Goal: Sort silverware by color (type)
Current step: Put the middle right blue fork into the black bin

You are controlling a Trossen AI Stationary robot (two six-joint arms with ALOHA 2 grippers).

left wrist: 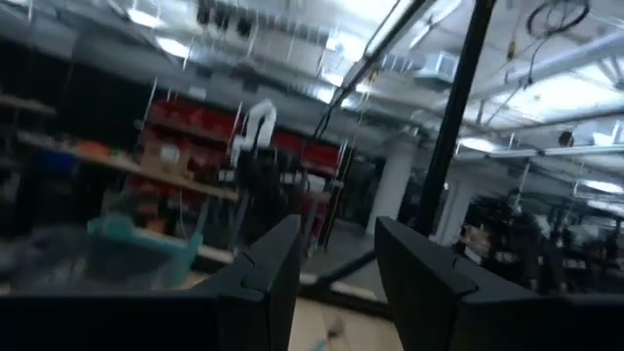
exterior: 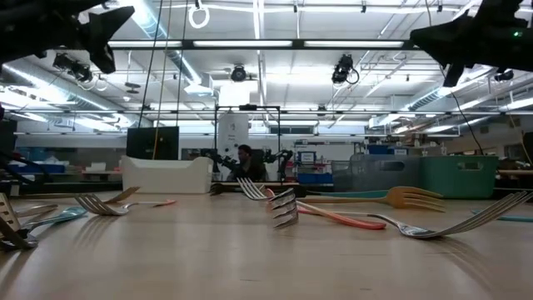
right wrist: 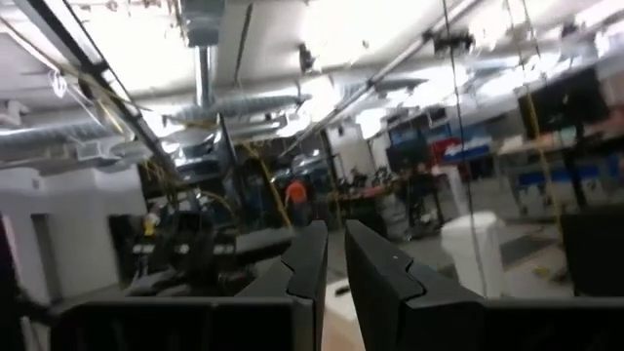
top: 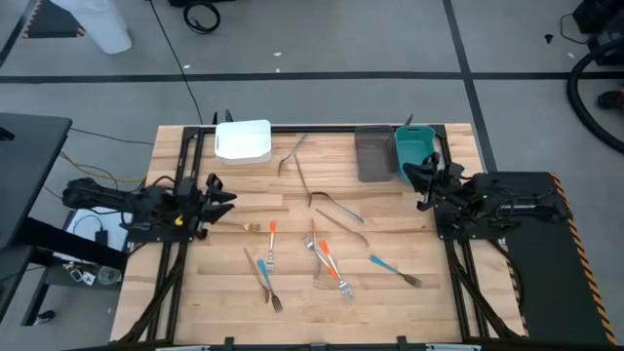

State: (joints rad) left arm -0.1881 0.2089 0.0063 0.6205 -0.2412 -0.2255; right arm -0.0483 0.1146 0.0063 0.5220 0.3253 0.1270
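The silverware lies scattered on the wooden table [top: 292, 292]. Orange-handled forks [top: 272, 244] [top: 332, 266] and blue-handled forks [top: 264, 277] [top: 394, 269] are toward the near side. Thin gold pieces [top: 292, 154] [top: 338, 206] lie farther back. Not all rest flat on the tabletop. My left gripper [top: 229, 195] [left wrist: 338, 253] hangs at the table's left side, raised, pointing inward and a little upward, open and empty. My right gripper [top: 417, 180] [right wrist: 336, 258] hangs at the right side near the teal bin, with only a narrow gap between its fingers and nothing in it.
A white bin [top: 242, 141] stands at the far left. A grey bin [top: 374, 154] and a teal bin [top: 413, 148] stand side by side at the far right. In the low view a person [exterior: 245, 162] shows far behind the table.
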